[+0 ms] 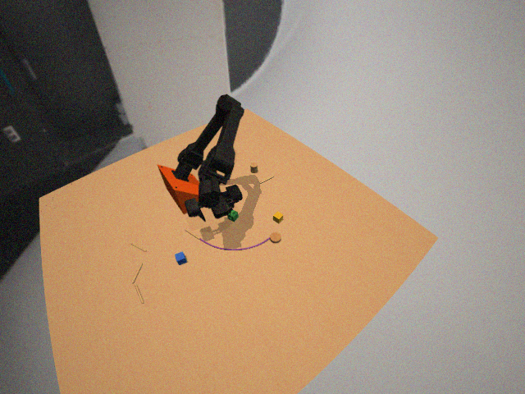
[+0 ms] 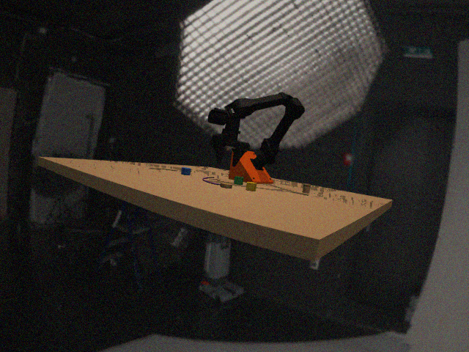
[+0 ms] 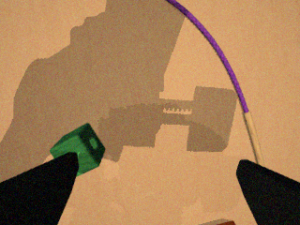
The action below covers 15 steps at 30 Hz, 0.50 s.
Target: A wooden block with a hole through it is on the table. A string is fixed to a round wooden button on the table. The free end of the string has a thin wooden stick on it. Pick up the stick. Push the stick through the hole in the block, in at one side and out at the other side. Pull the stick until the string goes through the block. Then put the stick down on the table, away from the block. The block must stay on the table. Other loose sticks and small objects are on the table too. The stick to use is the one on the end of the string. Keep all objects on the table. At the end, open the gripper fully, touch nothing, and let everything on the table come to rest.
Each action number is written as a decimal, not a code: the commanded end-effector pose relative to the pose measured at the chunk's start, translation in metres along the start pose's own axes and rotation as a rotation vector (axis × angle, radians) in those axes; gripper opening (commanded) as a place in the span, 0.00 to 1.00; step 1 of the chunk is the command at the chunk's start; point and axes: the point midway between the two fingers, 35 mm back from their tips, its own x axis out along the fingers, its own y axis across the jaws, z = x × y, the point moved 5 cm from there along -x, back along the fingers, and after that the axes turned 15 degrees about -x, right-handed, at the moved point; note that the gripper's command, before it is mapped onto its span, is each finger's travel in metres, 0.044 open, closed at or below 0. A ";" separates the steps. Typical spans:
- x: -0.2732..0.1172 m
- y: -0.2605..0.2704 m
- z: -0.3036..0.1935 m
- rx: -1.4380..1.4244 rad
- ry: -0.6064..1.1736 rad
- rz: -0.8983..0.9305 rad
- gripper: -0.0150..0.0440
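Note:
The green block (image 1: 232,215) (image 2: 238,180) (image 3: 79,152) stands on the table, a hole showing in one face in the wrist view. The purple string (image 1: 234,249) (image 3: 217,51) curves across the table from the round wooden button (image 1: 276,237) (image 2: 226,185). The thin stick (image 1: 192,234) (image 3: 252,133) lies at its free end, outside the block. My gripper (image 1: 216,217) (image 3: 161,165) is open and empty above the table. In the wrist view, the left fingertip overlaps the block and the right one covers part of the stick; the far end of the stick is hidden there.
A blue cube (image 1: 180,258) (image 2: 185,171), a yellow cube (image 1: 277,217) (image 2: 250,186) and a small brown cylinder (image 1: 253,167) (image 2: 305,188) stand apart. Several loose sticks lie about, one (image 1: 267,180) near the cylinder. The orange arm base (image 1: 180,199) (image 2: 242,170) is close to the gripper.

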 end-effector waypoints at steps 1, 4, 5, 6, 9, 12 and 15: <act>0.004 -0.038 0.000 0.940 0.013 -0.013 1.00; 0.005 -0.044 -0.001 1.132 0.013 -0.014 1.00; 0.005 -0.046 -0.001 1.196 0.012 -0.014 1.00; 0.005 -0.049 -0.002 1.263 0.012 -0.014 1.00; 0.005 -0.055 -0.003 1.454 0.012 -0.015 1.00; 0.005 -0.062 -0.004 1.646 0.012 -0.016 1.00; 0.006 -0.068 -0.006 1.838 0.013 -0.016 1.00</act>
